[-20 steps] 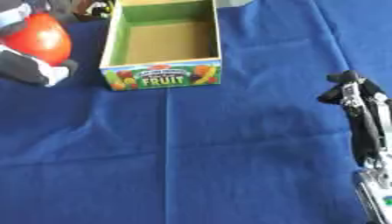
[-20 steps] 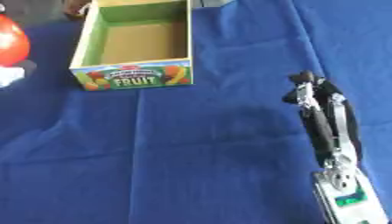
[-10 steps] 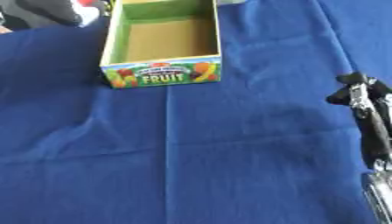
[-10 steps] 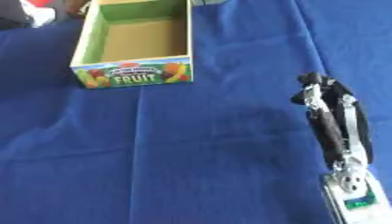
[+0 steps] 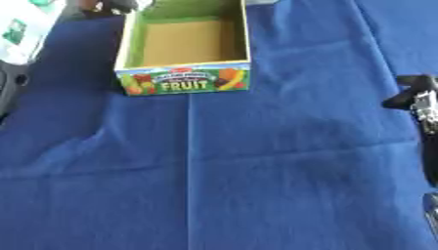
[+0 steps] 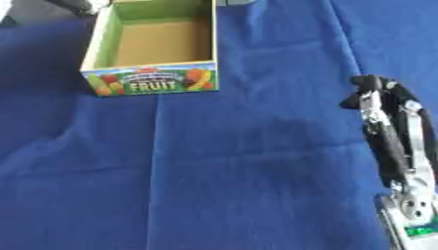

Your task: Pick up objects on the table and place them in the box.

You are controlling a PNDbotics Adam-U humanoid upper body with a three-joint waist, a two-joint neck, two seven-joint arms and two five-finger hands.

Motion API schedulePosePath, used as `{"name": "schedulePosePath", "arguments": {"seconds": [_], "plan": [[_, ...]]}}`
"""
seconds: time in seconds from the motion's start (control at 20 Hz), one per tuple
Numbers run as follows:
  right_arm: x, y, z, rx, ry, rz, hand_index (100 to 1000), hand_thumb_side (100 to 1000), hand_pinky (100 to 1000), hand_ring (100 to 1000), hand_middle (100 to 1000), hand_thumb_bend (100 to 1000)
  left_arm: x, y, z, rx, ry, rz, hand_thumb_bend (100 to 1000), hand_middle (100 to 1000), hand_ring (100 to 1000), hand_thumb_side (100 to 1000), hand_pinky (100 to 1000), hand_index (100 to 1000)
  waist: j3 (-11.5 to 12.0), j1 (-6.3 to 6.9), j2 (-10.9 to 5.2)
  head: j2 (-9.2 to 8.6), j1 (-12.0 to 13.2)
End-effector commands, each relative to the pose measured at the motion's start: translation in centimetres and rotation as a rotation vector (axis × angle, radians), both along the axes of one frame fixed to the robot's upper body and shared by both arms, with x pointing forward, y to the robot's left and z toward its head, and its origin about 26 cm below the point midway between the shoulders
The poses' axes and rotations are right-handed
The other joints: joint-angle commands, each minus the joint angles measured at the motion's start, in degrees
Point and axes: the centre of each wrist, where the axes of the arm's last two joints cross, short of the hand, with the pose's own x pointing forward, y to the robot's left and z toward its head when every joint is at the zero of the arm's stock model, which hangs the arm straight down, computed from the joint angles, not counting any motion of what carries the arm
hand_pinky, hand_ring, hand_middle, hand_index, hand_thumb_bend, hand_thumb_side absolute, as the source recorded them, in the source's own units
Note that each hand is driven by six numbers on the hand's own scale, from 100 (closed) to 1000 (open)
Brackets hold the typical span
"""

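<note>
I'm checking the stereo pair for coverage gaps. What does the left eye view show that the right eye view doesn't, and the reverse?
Only the left eye view shows a white object with green marks at its top left corner. Only the right eye view shows the black and silver right hand along its length, fingers bent, with a green-marked base at the bottom; the left eye view catches only its edge. Both share the open cardboard box labelled FRUIT, its inside bare, and the blue cloth.

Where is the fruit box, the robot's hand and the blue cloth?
fruit box (image 5: pixel 186 84): left eye view, front label.
right hand (image 6: pixel 389 129): right eye view, fingers.
blue cloth (image 6: pixel 214 185): right eye view, bare middle.
</note>
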Motion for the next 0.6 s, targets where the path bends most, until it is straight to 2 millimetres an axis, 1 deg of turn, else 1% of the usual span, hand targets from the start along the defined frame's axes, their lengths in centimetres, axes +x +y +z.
{"name": "schedulePosePath", "arguments": {"seconds": [0.05, 0.15, 0.4, 0.5, 0.6], "plan": [[-0.1, 0.0, 1.0, -0.023, -0.05, 0.037, 688, 714, 654, 547, 453, 100, 0.5, -0.3, 1.4, 0.005, -0.073, 0.002, 100, 546, 354, 205, 100, 919, -0.3, -0.35, -0.92, -1.18, 0.6], [-0.1, 0.1, 1.2, -0.026, -0.059, 0.049, 689, 715, 654, 547, 453, 100, 1.0, -0.8, 1.3, 0.012, -0.078, -0.006, 100, 545, 353, 205, 100, 914, -0.6, -0.3, -0.65, -1.46, 0.6], [0.0, 0.1, 1.3, -0.026, -0.062, 0.056, 690, 720, 655, 549, 455, 100, 1.7, -0.8, 1.0, 0.02, -0.083, -0.009, 100, 545, 357, 204, 100, 911, -0.7, -0.29, -0.54, -1.57, 0.6], [0.2, 0.5, 2.0, -0.029, -0.096, 0.083, 687, 711, 654, 548, 454, 100, 2.3, -1.1, 0.0, 0.02, -0.038, 0.014, 100, 559, 371, 196, 100, 931, -1.9, 0.14, 0.16, -2.56, 0.7], [0.4, 0.7, 2.4, -0.023, -0.111, 0.096, 687, 709, 653, 547, 453, 100, 3.1, -1.3, -0.7, 0.029, -0.008, 0.046, 100, 564, 372, 199, 100, 936, -2.7, 0.44, 0.56, -3.0, 0.9]]}}
